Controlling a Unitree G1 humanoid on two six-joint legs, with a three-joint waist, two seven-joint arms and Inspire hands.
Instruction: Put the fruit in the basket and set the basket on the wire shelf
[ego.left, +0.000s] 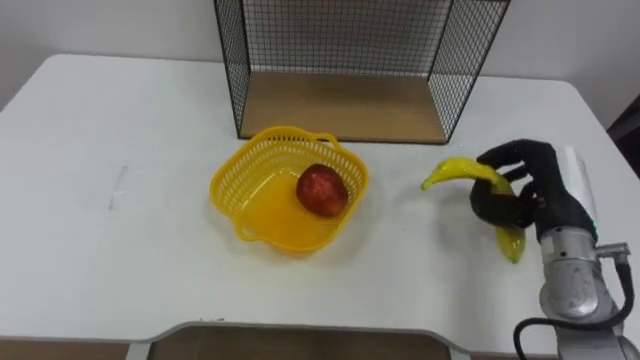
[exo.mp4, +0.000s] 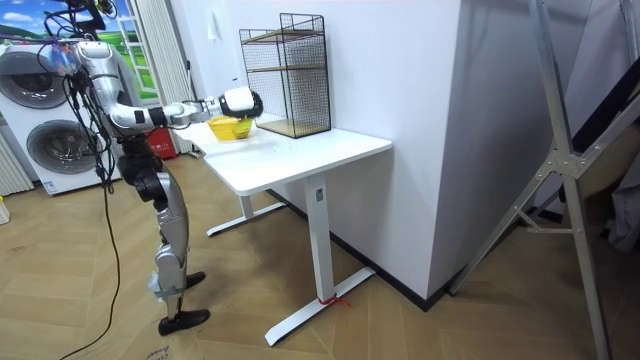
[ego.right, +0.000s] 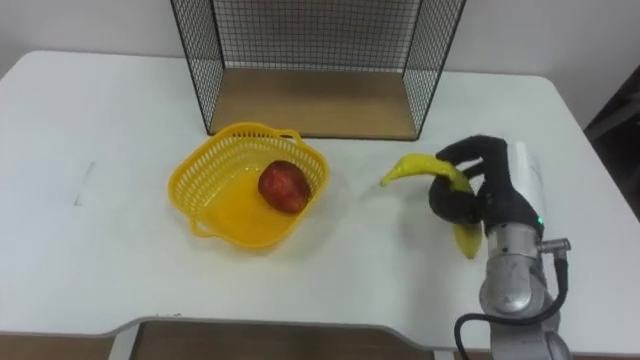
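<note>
Now the right hand grips the banana — beside the basket.

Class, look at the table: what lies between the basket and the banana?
Nothing: the left eye view shows bare table between the basket and the banana, which the right hand holds.

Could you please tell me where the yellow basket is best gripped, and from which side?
Probably by the handle on the basket rim nearest the robot, coming from the front left: that loop sticks out, and the apple lies toward the opposite side. The right hand is closed round the banana, so it is not free.
</note>
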